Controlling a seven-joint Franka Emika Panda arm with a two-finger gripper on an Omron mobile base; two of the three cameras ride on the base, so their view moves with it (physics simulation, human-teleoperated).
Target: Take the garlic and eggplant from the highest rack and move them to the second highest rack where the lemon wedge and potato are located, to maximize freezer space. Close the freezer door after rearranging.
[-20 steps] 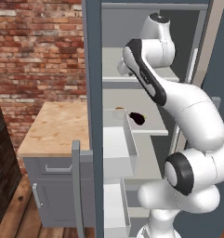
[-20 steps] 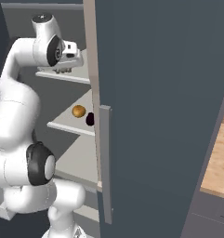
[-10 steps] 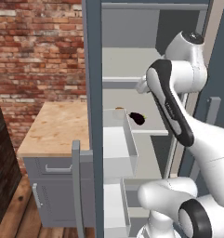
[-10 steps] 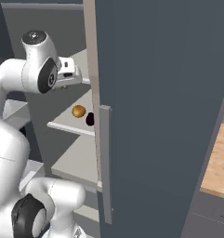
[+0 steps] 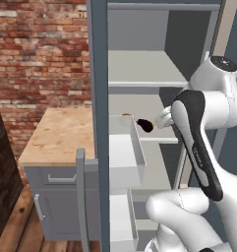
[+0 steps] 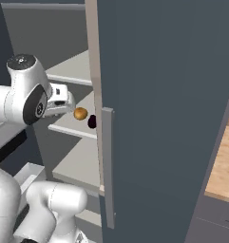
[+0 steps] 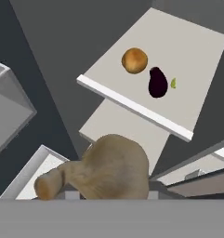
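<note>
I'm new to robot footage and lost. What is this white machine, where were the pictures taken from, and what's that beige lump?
It is a robot arm on a driving base, working at an open freezer. Two pictures come from cameras on the base, behind the arm, left and right; the third looks along its hand. The beige lump is the garlic, gripped in its jaws. On the shelf beyond lie a potato, an eggplant and a lemon wedge.

Flat, even rendered light, sharp
</note>
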